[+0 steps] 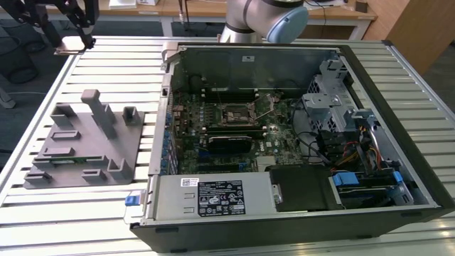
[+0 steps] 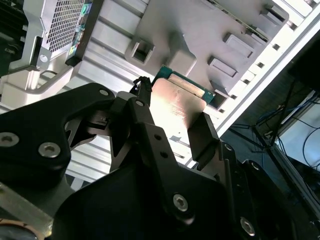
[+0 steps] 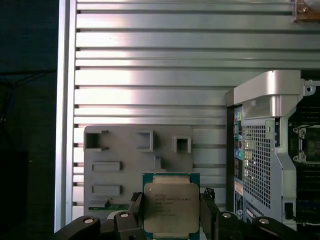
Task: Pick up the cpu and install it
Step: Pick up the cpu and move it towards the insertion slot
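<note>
We see the gripper (image 3: 171, 214), its fingers clamped on two opposite edges of the cpu (image 3: 170, 197), metal top showing in both wrist views. The cpu hangs over the grey fixture (image 3: 125, 150); the case (image 3: 260, 150) stands beside that fixture.

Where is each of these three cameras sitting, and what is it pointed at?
Exterior view: off the arm, looking down on the open computer case, grey tray and slatted table; an arm joint shows.
First wrist view: on the wrist, facing the table past the gripper, shut on the cpu.
Second wrist view: on the wrist, slanted along the gripper's black links.
Shared: tray and case in all three.
</note>
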`<state>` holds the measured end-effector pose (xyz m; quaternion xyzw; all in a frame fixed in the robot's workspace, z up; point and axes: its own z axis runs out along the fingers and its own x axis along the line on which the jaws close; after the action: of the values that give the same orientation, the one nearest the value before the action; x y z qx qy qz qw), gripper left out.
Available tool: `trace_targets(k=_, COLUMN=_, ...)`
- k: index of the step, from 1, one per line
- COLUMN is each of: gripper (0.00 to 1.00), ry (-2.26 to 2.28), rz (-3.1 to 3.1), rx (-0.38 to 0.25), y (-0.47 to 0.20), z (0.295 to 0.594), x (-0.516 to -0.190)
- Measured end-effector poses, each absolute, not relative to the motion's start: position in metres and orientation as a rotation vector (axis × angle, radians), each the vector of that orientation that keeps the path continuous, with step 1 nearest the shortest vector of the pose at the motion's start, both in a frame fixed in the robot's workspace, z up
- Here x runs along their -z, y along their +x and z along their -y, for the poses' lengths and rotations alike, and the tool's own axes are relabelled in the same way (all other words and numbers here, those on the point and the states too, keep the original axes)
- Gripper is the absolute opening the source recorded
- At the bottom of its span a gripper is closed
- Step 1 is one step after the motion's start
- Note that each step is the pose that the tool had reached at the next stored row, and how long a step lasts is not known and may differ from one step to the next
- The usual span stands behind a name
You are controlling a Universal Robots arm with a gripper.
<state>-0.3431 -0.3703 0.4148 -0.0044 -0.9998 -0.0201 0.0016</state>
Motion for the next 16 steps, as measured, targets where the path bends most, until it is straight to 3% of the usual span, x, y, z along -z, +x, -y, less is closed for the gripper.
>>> trace_targets(k=16, gripper=0.54, ry=-0.014, rz=3.138, rx=0.063, y=-0.320, z=0.370, x=-0.415)
